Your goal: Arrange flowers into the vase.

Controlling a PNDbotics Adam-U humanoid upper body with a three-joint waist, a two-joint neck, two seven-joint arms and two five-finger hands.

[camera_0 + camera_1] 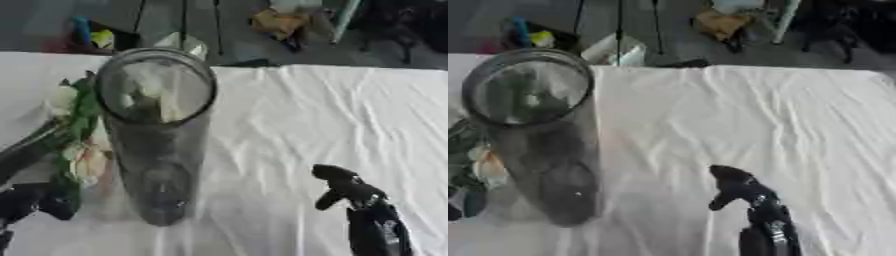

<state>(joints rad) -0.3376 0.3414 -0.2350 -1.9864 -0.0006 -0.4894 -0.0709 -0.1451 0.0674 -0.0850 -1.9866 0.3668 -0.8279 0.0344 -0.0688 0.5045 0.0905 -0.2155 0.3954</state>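
A tall clear glass vase (157, 145) stands upright on the white cloth, left of centre. A bunch of white and peach flowers (80, 150) with green leaves (85, 107) hangs just left of the vase, outside it and close to its wall; part of it shows through the glass. My left hand (33, 202) is at the lower left with its dark fingers curled round the lower end of the bunch. My right hand (741, 192) rests at the lower right, fingers up and relaxed, holding nothing, well apart from the vase.
The table (798, 130) wears a wrinkled white cloth, its far edge running along the top. Beyond it, on the floor, lie coloured clutter (96, 36) and a brown object (278, 22).
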